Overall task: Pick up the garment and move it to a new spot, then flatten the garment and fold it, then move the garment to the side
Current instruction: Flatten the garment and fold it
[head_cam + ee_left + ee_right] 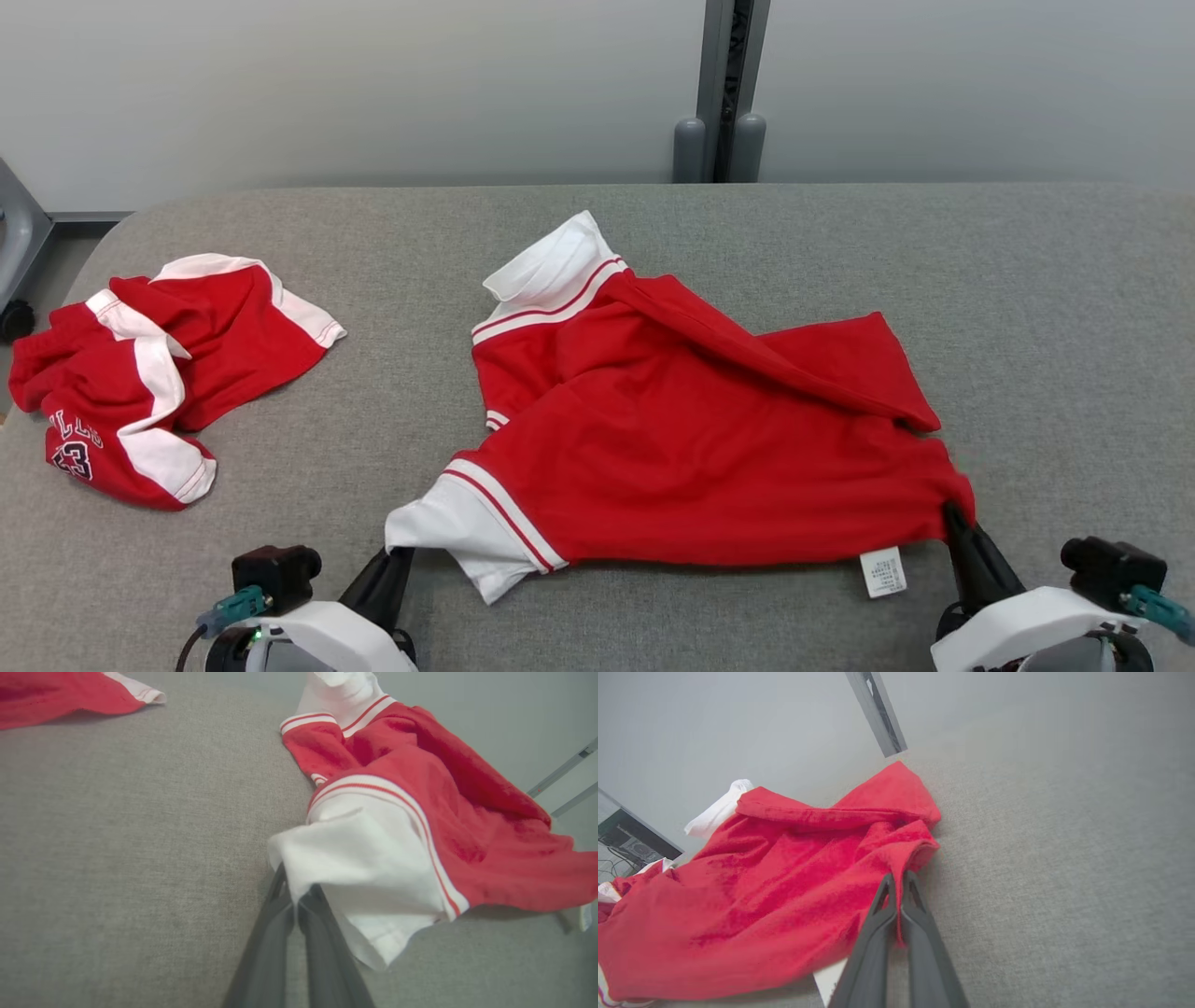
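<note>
Fig.: L gripper (pixel 294 896) jaws pinch the white cuff (pixel 355 858); R gripper (pixel 899 882) jaws pinch a red corner (pixel 915 849). The garment (pixel 672 439) is spread btwn them along the surface (pixel 653 243) near edge, prob. to pull it taut for flattening. A second red garment (pixel 140 364) lies crumpled by the left edge.

We count two red-and-white garments on one grey table (pixel 1027 280): the centre garment (pixel 672 439) and the left garment (pixel 140 373). We count two grippers: the left gripper (pixel 400 556) and the right gripper (pixel 953 515). We record one white care label (pixel 882 571). We count two grey cylinders beyond the far edge: the left cylinder (pixel 689 149) and the right cylinder (pixel 749 147).
</note>
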Motion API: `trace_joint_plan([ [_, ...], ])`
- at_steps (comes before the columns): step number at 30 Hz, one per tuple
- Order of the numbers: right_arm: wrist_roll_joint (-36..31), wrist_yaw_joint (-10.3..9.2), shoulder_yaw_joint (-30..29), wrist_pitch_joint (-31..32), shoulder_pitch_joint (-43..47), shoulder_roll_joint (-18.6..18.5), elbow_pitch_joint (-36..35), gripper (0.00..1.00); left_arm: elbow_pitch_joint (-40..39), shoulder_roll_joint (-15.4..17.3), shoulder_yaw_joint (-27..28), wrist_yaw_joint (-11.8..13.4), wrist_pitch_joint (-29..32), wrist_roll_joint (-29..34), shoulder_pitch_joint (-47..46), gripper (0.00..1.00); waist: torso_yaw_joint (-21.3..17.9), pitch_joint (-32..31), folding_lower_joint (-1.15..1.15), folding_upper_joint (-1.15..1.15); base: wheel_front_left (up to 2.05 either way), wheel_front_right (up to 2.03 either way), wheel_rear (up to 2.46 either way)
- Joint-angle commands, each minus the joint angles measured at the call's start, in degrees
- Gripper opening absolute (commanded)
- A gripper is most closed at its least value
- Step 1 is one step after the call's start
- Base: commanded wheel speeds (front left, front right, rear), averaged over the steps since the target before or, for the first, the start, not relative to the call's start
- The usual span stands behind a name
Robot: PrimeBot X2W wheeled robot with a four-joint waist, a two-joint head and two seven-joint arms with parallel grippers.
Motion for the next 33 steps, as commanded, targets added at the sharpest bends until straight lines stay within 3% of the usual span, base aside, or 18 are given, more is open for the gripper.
trace_joint_plan([
  [1, 0.5, 0.03, -1.1, 0.0, 0.7, -0.2, -1.7, 0.0, -1.1, 1.0, 0.9, -0.2, -0.3, 0.6, 0.1, 0.0, 0.0, -0.2, 0.0, 0.0, 0.0, 0.0, 0.0],
  [12, 5.5, 0.03, -5.5, 0.0, 5.0, -1.0, -13.0, 0.0, -13.4, 4.9, 5.4, 2.8, -0.3, 2.6, 4.2, 0.0, -0.2, -2.2, 0.0, 0.0, 0.0, 0.0, 0.0],
  [19, 9.4, 0.03, -4.5, 0.0, 5.9, -1.4, -18.4, 0.0, -22.6, 6.6, 6.1, 4.6, 0.7, 2.3, 6.2, 0.0, -0.7, -3.2, 0.0, 0.0, 0.0, 0.0, 0.0],
  [30, 16.1, 0.03, -4.0, 0.0, 6.5, -1.9, -26.3, 0.0, -37.6, 10.5, 9.2, 10.3, 3.2, 1.8, 9.1, 0.0, -2.4, -3.3, 0.0, 0.0, 0.0, 0.0, 0.0],
  [33, 17.9, 0.03, -3.8, 0.0, 4.9, -2.1, -27.9, 0.0, -40.1, 11.4, 10.2, 10.4, 4.1, 1.2, 7.5, 0.0, -2.6, -2.1, 0.0, 0.0, 0.0, 0.0, 0.0],
])
